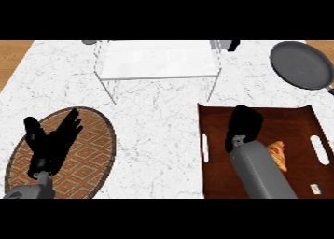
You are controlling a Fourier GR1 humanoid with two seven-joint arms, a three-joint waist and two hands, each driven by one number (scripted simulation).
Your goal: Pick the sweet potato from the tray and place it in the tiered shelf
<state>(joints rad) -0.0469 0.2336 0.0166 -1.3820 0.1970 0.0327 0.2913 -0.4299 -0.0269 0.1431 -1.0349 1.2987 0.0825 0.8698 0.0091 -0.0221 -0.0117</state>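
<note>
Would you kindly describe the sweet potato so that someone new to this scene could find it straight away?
Look for the dark brown tray with handle slots, at the counter's near right, below the frying pan. The sweet potato lies near its middle, just right of the right forearm. It is the orange, tapered piece, partly hidden by that arm, unlike the small pale item near the tray's front right corner.

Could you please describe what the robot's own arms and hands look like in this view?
Both forearms are plain grey, smooth and rounded, entering from the lower edge. Each ends in a black robot hand with fingers and a thumb: the left robot hand and the right robot hand. A darker band joins hand to forearm at the wrist. No cables, markings or sleeves are visible.
</note>
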